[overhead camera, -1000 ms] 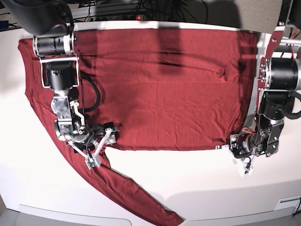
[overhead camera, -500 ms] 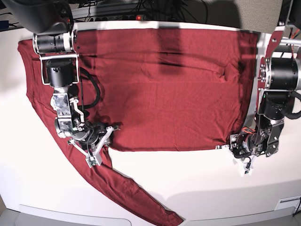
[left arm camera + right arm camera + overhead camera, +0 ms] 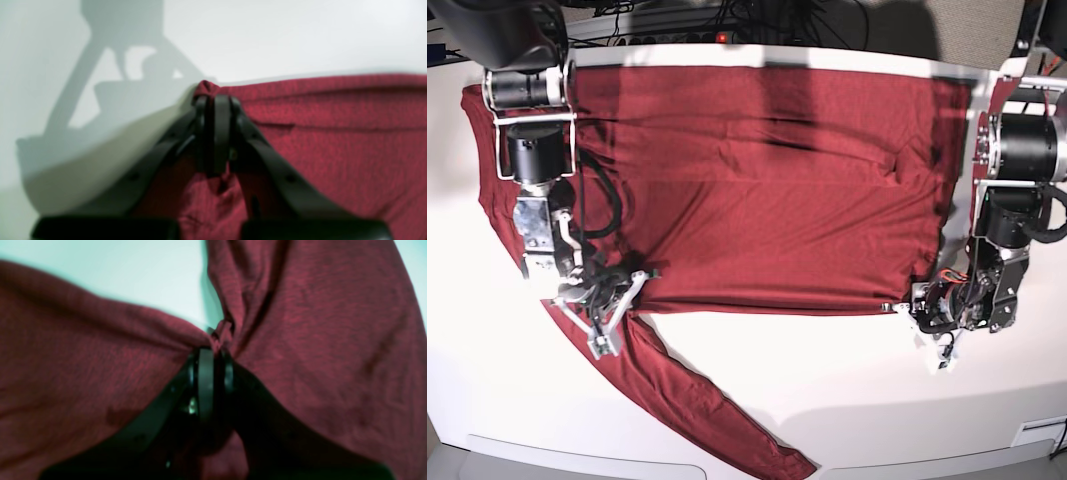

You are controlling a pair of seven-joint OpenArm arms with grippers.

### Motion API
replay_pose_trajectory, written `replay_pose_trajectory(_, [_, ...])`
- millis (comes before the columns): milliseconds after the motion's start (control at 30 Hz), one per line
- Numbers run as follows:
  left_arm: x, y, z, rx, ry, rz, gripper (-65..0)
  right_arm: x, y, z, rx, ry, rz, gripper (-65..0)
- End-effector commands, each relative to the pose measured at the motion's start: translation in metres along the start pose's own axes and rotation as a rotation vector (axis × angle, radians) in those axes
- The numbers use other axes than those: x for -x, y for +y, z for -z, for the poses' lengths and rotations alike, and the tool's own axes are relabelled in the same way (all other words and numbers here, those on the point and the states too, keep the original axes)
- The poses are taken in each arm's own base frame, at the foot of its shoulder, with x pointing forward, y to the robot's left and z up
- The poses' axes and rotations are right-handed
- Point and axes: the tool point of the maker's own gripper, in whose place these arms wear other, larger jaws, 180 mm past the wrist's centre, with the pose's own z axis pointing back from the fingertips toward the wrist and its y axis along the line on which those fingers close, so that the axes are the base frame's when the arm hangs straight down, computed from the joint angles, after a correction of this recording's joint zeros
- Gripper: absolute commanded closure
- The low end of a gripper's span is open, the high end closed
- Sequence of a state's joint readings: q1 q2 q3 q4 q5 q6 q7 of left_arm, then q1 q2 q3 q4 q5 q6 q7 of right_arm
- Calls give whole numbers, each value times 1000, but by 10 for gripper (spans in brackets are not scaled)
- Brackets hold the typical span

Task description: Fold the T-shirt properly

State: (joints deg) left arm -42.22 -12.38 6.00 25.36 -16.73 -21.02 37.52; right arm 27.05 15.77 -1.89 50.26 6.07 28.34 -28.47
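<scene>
The dark red T-shirt [image 3: 767, 190] lies spread flat on the white table [image 3: 847, 370], and one long sleeve [image 3: 697, 400] runs diagonally toward the front edge. At the shirt's bottom corner on the right of the base view, my left gripper [image 3: 914, 308] is shut on a small tuft of the hem [image 3: 206, 88]. On the left of the base view, my right gripper [image 3: 612, 305] is shut on bunched fabric [image 3: 222, 331] where the sleeve meets the body. The cloth puckers into folds around its fingertips [image 3: 205, 360].
Cables and a power strip [image 3: 717, 38] run along the table's back edge. Both arm bodies stand over the shirt's two side edges. The table's rounded front rim [image 3: 877, 455] lies just past the sleeve end.
My right gripper has closed from wide open onto the fabric at the armpit and shifted left. The shirt's near edge has drawn slightly away from the front. The left gripper stays shut.
</scene>
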Motion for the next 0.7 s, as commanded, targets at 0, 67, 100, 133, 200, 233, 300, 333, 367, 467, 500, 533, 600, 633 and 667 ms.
replay_pose_trajectory(0, [-20,4,-8,-10,-39,13,0,-36,-12,-11,27,-88,-14,0])
replay_pose_trajectory(67, [-23,6,-9,-14,-56,13,0,-45,-12,-16,32,-109,-28,0])
replay_pose_trajectory(100, [-24,8,-9,-16,-65,12,0,-49,-11,-18,33,-117,-33,0])
replay_pose_trajectory(133, [-25,9,-10,-18,-68,12,0,-52,-11,-19,35,-124,-38,0])
replay_pose_trajectory(200, [-28,11,-12,-23,-77,16,0,-56,-10,-22,37,-133,-45,0])
replay_pose_trajectory(233, [-30,12,-14,-25,-82,19,0,-58,-10,-22,37,-136,-47,0])
replay_pose_trajectory(300, [-36,14,-18,-28,-99,25,0,-57,-10,-22,37,-134,-48,0])
replay_pose_trajectory(333, [-40,14,-20,-27,-107,26,0,-56,-10,-22,37,-128,-48,0])
replay_pose_trajectory(367, [-44,15,-23,-25,-118,24,0,-53,-10,-21,37,-121,-48,0])
replay_pose_trajectory(467, [-52,16,-32,-13,-145,15,0,-43,-9,-20,32,-102,-58,0])
replay_pose_trajectory(500, [-53,17,-34,-13,-150,23,0,-39,-10,-20,33,-96,-58,0])
replay_pose_trajectory(533, [-52,17,-37,-12,-155,28,0,-36,-11,-20,32,-89,-59,0])
replay_pose_trajectory(600, [-45,17,-40,-7,-160,39,0,-30,-11,-21,32,-84,-66,0])
replay_pose_trajectory(633, [-39,16,-40,-3,-162,44,0,-28,-11,-23,34,-85,-72,0])
replay_pose_trajectory(667, [-33,15,-41,3,-164,48,0,-27,-11,-25,34,-90,-81,0])
